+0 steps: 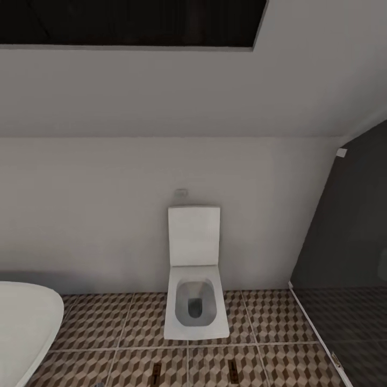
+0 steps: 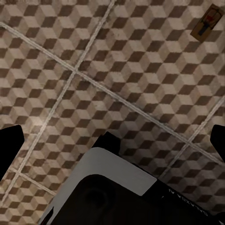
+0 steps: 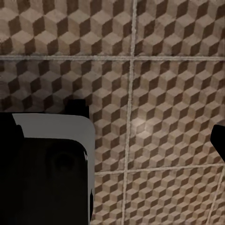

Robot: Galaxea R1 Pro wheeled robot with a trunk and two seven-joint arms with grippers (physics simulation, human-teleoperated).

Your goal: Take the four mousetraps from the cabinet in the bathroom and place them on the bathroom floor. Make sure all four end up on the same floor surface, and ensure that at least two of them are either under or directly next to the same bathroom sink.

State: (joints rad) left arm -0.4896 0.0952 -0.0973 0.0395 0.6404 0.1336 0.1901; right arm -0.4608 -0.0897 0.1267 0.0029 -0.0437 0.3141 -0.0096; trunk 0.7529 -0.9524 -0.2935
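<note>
The bathroom floor point(image 1: 279, 322) is laid in large square tiles printed with brown, beige and white cubes, split by pale grout lines, and it runs up to a plain matte white wall. Against that wall stands a glossy white toilet point(image 1: 195, 312) with a squared bowl and its flat rectangular lid raised. At the head view's lower left curves the smooth rim of a white bathtub point(image 1: 27, 322), and at the right a dark glass panel point(image 1: 349, 258) closes off a corner. Two mousetraps lie flat on the tiles in front of the toilet, one point(image 1: 157, 372) left of the other point(image 1: 233, 371), well apart; each is a small brown wooden board with dark metal parts. The left wrist view shows one of these mousetraps lying on the tiles, its wood tan and its spring dark. The left gripper point(image 2: 112, 143) hangs above the floor with its dark fingertips point(image 2: 9, 145) spread wide to the frame's edges, holding nothing. The right gripper point(image 3: 117, 140) likewise hangs over bare tile, spread wide and empty, with part of the robot's white and black body beneath it.
</note>
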